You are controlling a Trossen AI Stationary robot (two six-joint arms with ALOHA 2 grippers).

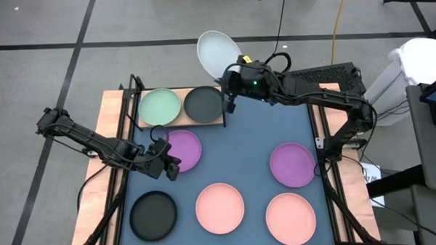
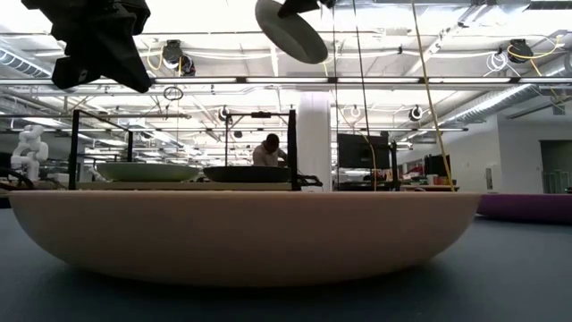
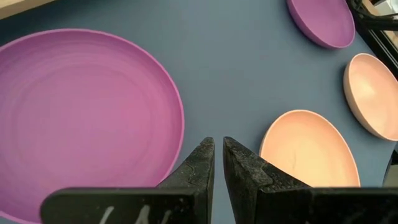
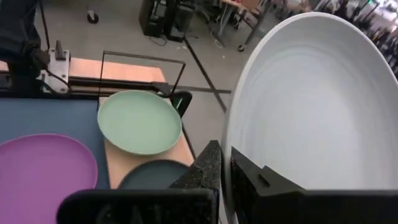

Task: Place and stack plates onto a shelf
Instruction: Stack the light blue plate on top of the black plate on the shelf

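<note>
My right gripper (image 1: 231, 70) (image 4: 225, 165) is raised over the shelf's far right end and is shut on the whitish plate (image 1: 218, 52) (image 2: 290, 31). The shelf (image 1: 176, 124) is a light-wood board with black posts; the pale green plate (image 1: 161, 106) (image 4: 139, 121) and a black plate (image 1: 203, 103) lie flat on it side by side. My left gripper (image 1: 171, 166) (image 3: 218, 152) is shut and hangs high above the mat, just beside the near rim of a purple plate (image 1: 182, 149) (image 3: 81, 118), touching nothing. My right gripper pinches the whitish plate's rim (image 4: 231, 155) between its two fingers, one on the hollow face and one on the underside. The plate is lifted clear, high above the shelf, and stands steeply tilted, reaching from the fingers toward the table's far edge.
On the blue-grey mat (image 1: 255, 136) lie a second purple plate (image 1: 292, 163), two salmon plates (image 1: 219, 207) (image 1: 290, 218) and a second black plate (image 1: 153, 216). The low view looks across a salmon plate (image 2: 241, 237) close to the camera. A person (image 2: 268, 150) sits far behind the table.
</note>
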